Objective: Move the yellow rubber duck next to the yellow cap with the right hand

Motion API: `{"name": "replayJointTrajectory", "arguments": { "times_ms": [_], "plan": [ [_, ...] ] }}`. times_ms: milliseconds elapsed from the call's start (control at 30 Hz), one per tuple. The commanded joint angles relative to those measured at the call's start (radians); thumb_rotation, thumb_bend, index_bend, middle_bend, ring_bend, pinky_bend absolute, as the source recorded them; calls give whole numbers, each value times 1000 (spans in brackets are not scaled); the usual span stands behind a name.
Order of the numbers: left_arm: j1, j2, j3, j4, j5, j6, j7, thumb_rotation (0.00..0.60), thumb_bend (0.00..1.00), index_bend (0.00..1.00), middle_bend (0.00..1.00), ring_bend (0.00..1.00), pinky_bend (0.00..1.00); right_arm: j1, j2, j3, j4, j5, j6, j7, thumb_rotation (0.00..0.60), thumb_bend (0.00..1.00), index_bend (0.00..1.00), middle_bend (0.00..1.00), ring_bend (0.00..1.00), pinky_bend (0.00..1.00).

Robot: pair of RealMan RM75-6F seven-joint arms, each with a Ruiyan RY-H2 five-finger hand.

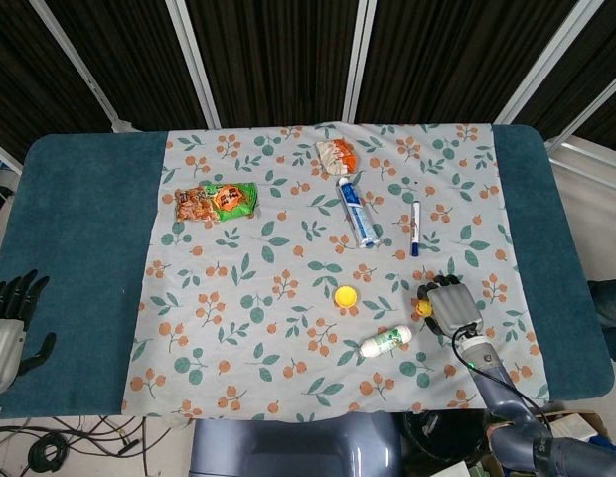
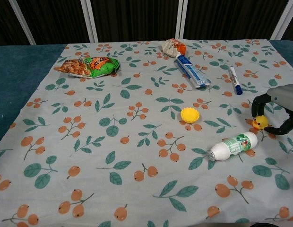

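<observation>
I've got my right hand (image 2: 278,109) arched over the small yellow rubber duck (image 2: 260,123), fingers curled down on either side of it, though I can't tell whether they actually grip it. The duck sits on the floral cloth (image 2: 137,142), right of the white plastic bottle (image 2: 231,146), well apart from the yellow scalloped cap (image 2: 189,114). My left hand (image 1: 10,318) rests spread and empty at the table's edge.

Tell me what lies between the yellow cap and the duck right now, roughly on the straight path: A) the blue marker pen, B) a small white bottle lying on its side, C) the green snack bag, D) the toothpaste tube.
B: the small white bottle lies on its side just below the line from the yellow rubber duck, which sits under the right hand, to the yellow cap.
</observation>
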Motion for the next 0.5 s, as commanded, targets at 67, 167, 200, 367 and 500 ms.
{"name": "replayJointTrajectory", "arguments": {
  "times_ms": [67, 167, 200, 367, 500],
  "plan": [
    [0, 0, 1, 1, 2, 0, 1, 600, 388, 0, 0, 0, 49, 1, 2, -2, -2, 0, -1, -3, 600, 271, 396, 376, 207, 183],
    [1, 0, 1, 1, 1, 1, -1, 600, 388, 0, 0, 0, 49, 2, 1, -2, -2, 1, -1, -5, 600, 270, 395, 376, 207, 183],
    [1, 1, 1, 1, 1, 1, -1, 600, 389, 0, 0, 0, 48, 2, 1, -3, -3, 2, -1, -6, 600, 271, 395, 376, 206, 183],
    [1, 2, 1, 1, 1, 1, -3, 600, 389, 0, 0, 0, 49, 2, -1, -3, -1, 4, 1, -7, 600, 271, 396, 376, 206, 183],
    [-1, 1, 1, 0, -1, -3, 0, 600, 389, 0, 0, 0, 49, 3, -3, -5, 4, 6, 3, -14, 600, 270, 396, 378, 206, 184]
  ]
}}
